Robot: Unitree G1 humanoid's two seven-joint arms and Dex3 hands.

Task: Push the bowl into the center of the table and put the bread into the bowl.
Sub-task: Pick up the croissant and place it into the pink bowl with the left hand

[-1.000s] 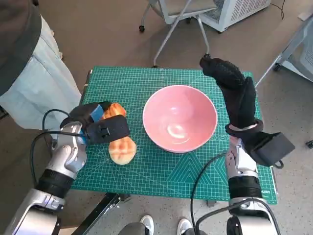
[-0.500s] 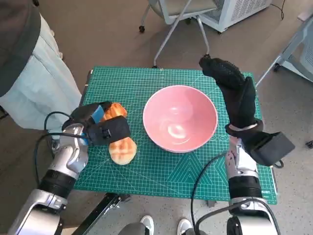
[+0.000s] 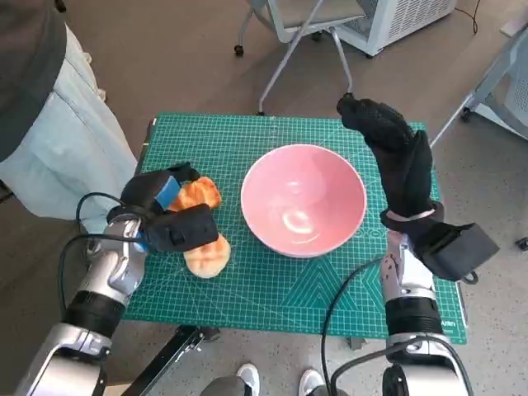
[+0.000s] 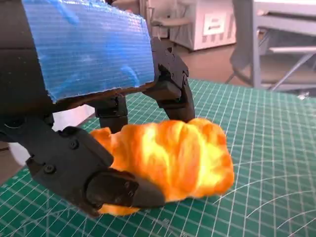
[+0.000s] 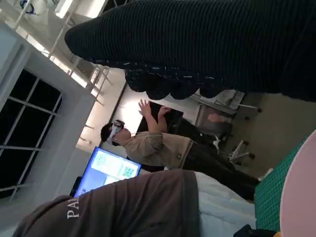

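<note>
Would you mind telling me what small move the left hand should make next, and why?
Probably lift the bread clear of the mat and carry it toward the pink bowl. The left hand already has its fingers around one piece, the bowl sits near the table's middle, and nothing lies in it yet.

Even, bright indoor light from overhead fills the head view, with only soft shadows on the green mat (image 3: 280, 280). A pale glare spot shines inside the pink bowl (image 3: 304, 200). Straight lines bend slightly toward the picture's edges. In the left wrist view the bread (image 4: 168, 160) glows orange and looks overexposed, and the background is soft. The right wrist view is dimmer, with the glove (image 5: 207, 44) dark and blurred against a brighter room.
</note>
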